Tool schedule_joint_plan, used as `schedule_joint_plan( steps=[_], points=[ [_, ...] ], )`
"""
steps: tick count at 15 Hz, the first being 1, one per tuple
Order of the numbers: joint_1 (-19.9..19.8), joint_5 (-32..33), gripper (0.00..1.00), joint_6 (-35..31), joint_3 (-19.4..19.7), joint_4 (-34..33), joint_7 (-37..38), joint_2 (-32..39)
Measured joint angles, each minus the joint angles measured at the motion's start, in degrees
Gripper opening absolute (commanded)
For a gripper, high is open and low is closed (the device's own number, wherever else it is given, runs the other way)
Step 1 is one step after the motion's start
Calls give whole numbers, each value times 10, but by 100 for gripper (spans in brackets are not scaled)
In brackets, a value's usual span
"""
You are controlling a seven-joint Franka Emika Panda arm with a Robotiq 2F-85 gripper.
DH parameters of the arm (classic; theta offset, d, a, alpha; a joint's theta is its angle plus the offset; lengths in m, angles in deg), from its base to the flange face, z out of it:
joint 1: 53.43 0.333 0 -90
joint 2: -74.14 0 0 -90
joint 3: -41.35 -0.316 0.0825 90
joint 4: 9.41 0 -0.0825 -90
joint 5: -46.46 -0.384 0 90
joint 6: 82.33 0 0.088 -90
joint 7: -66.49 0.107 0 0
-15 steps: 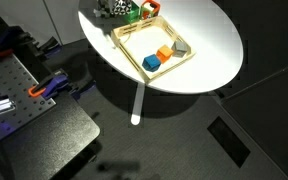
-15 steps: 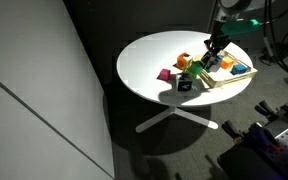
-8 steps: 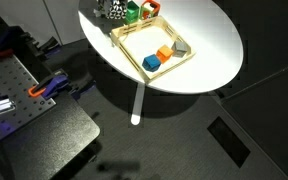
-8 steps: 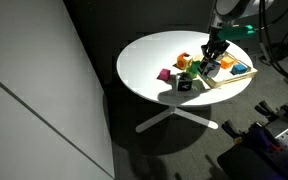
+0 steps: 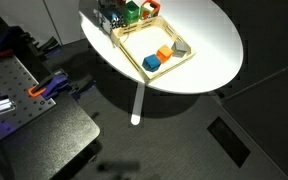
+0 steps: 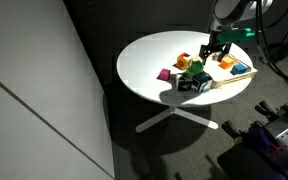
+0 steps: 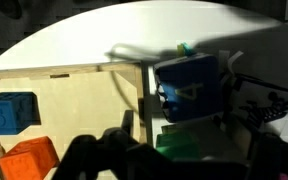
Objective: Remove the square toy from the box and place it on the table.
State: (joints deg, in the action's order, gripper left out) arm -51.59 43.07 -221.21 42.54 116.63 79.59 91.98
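Observation:
The square toy (image 7: 189,88), a dark cube with pale markings, stands on the white table (image 7: 104,45) just outside the rim of the wooden box (image 7: 74,110). In both exterior views the toy (image 5: 110,18) (image 6: 191,84) sits near the table's edge, beside the box (image 5: 139,42) (image 6: 234,80). My gripper (image 7: 179,160) (image 6: 216,48) is open. Its dark fingers (image 7: 84,158) spread wide on the near side of the toy and do not touch it. A green block (image 7: 184,145) shows below, between them.
Inside the box lie a plain blue cube (image 7: 9,112) (image 5: 151,62), an orange block (image 7: 29,160) (image 5: 165,53) and a grey piece (image 5: 181,46). Outside it stand the green block (image 5: 131,12) and a red-orange framed piece (image 5: 149,10). A magenta piece (image 6: 165,74) lies further out on the table.
The gripper, shut a second ago, has opened and come down slightly. The square toy is left standing on the table outside the box.

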Motion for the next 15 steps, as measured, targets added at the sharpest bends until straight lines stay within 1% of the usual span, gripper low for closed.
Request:
schedule_joint_plan(
  steps=[3,8,15],
  points=[
    [-7,0,100,15,4,-5,0,0],
    [-14,3,100,81,27,-18,2,-7],
    [-15,51,100,125,42,-8,2,-34]
  ],
)
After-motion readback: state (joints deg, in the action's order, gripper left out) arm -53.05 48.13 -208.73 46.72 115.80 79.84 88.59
